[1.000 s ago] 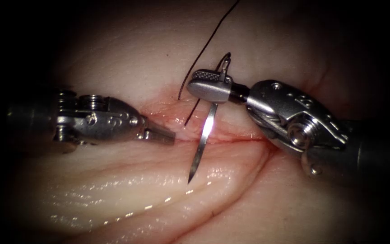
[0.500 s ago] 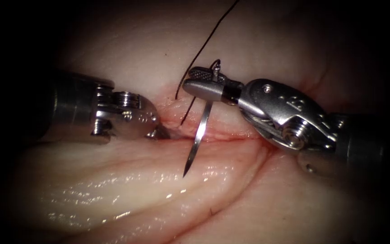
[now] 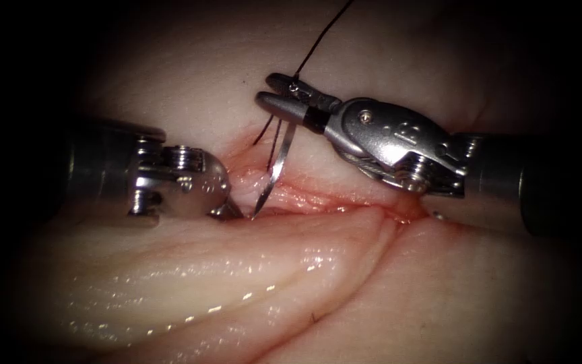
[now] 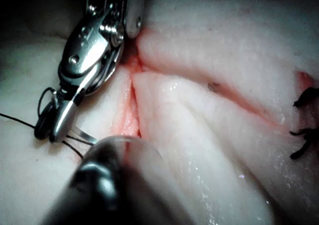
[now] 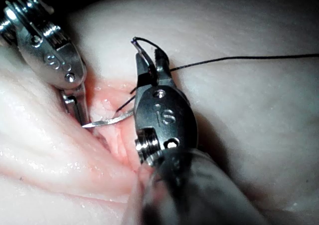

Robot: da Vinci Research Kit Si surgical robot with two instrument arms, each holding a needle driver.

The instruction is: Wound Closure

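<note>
Right tool [image 3: 279,101]: clamped on needle [image 3: 274,172] near thread end, tip at cut [image 3: 318,202], not seen entering tissue [image 3: 237,269]. Left tool [image 3: 227,210]: pressed into cut beside tip; jaw state indeterminate. Thread [image 3: 321,40] trailing upward.

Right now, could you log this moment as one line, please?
right tool: holds needle near its tail | needle tip at the cut | left tool: tips against tissue

The right hand [image 3: 279,94] is held shut on the needle [image 3: 275,168] near its thread end, its wrist angled up and leftward. The left hand [image 3: 230,211] is pressed tip-down at the cut [image 3: 318,205], its wrist bent downward.
</note>
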